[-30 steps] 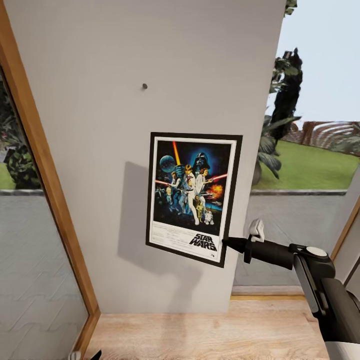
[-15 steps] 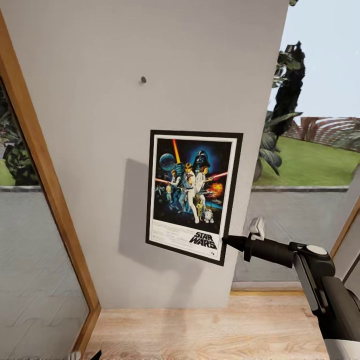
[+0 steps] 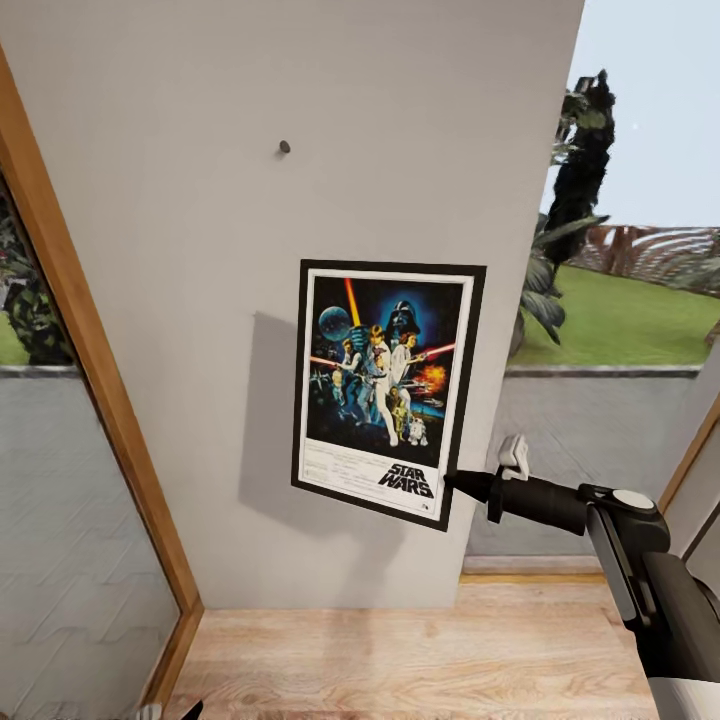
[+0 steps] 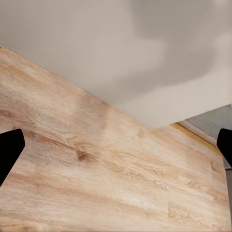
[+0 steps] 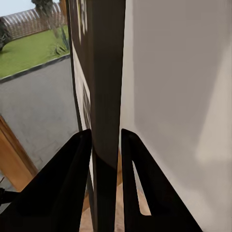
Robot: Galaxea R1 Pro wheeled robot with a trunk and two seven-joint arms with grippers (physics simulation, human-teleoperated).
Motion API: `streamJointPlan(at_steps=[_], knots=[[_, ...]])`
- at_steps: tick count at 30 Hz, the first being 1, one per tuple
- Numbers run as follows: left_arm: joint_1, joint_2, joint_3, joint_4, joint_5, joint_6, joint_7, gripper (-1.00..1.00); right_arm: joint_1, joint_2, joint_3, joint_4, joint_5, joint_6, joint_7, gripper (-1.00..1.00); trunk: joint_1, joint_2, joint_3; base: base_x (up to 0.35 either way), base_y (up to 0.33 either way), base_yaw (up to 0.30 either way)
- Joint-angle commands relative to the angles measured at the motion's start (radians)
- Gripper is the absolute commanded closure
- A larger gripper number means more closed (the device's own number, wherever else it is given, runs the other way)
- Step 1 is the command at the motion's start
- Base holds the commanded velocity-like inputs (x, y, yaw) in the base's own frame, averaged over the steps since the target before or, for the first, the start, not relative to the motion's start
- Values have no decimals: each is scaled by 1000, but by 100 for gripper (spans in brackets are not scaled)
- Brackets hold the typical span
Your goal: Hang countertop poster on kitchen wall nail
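Holding the poster by its bottom corner, the right gripper is clamped on it, well below the wall nail; pickup is done, hanging is left

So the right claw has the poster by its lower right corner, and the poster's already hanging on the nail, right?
Not hanging yet. In the head view the wall nail sits bare, above the poster. The right claw does hold its lower right corner.
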Motion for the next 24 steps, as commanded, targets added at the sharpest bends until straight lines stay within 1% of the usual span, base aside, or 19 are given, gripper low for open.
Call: streamJointPlan(at_steps=[1,9,12,14,15,16,17,18,20,21,22,24], knots=[[-1,0,-8,1,6,-6,-1,-100,-1,0,-1,0,-6,9,2,100,1,-2,-3,0,0,0],[-1,1,-8,1,6,-6,-1,-100,-17,0,-1,0,-27,11,2,100,1,-2,-4,0,0,0],[-1,1,-8,1,7,-6,-1,-100,-37,0,0,0,-30,18,2,100,1,-2,-4,0,0,0],[0,2,-8,1,7,-5,-1,-100,-70,0,0,0,-32,51,2,100,1,-2,-4,0,0,0],[11,2,-8,1,7,-5,-1,-100,-103,3,9,0,-32,80,2,100,1,-2,-4,0,0,0],[15,2,-8,1,7,-5,-1,-100,-114,6,17,0,-32,88,2,100,1,-2,-4,0,0,0],[19,2,-8,1,7,-5,-1,-100,-127,9,28,0,-32,96,2,100,1,-2,-4,0,0,0],[25,2,-8,1,7,-5,-1,-100,-155,16,55,0,-31,115,2,100,1,-2,-4,0,0,0],[29,2,-8,1,7,-4,-1,-100,-184,22,79,0,-31,137,2,100,1,-2,-4,0,0,0],[32,2,-8,1,7,-4,-1,-100,-216,26,95,0,-31,167,1,100,1,-2,-4,0,0,0],[33,2,-8,1,7,-4,-1,-100,-248,29,106,0,-31,199,1,100,1,-2,-4,0,0,0],[34,2,-8,1,6,-4,-1,-100,-282,32,113,0,-31,227,1,100,1,-2,-4,0,0,0]])
